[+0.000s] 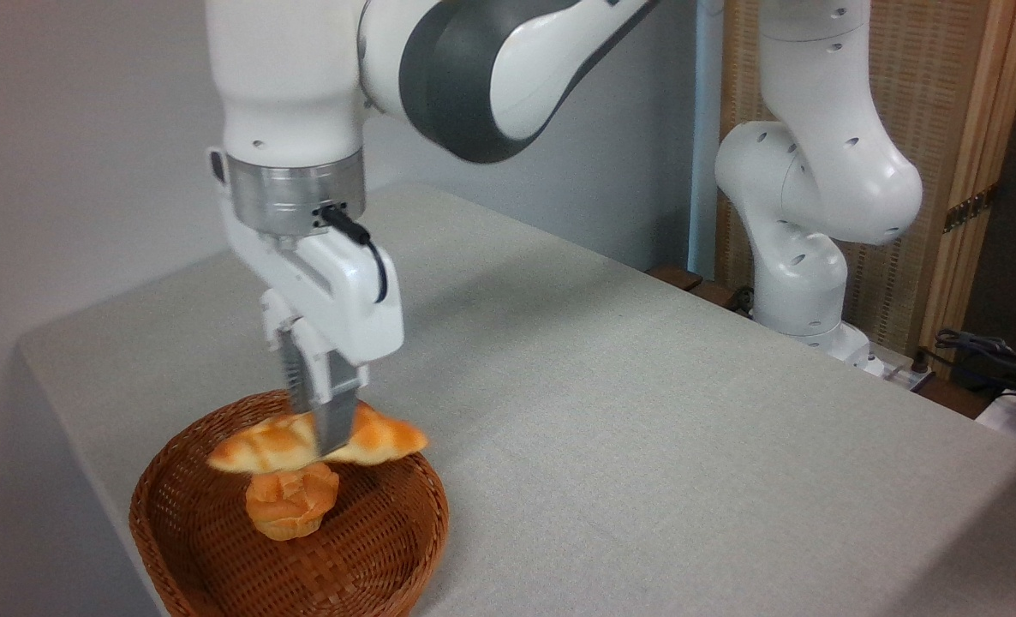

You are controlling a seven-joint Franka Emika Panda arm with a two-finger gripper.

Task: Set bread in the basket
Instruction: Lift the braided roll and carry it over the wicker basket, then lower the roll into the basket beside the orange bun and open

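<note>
The basket [217,548] sits at the near left corner of the grey table [645,411], and everything that matters is happening right over it. The gripper [319,441] hangs straight down above the basket's middle, its two metal fingers [337,424] pinched on the bread [371,439]. The jaws are closed around the loaf at about its midpoint, so a pointed end sticks out on each side of them: one towards the basket's left rim, the other reaching out over the right rim. The loaf lies level, crosswise to the fingers, and is held up in the air above the basket floor rather than resting on it.

Directly under the bread, inside the basket near its centre, stands a small round knobbly orange bun [291,501]. From where I stand its top looks very close to the underside of the loaf; I cannot tell whether the two touch.

Beyond the basket, at the far right edge of the table, the white arm base [803,274] rises beside a wooden screen [945,103].
</note>
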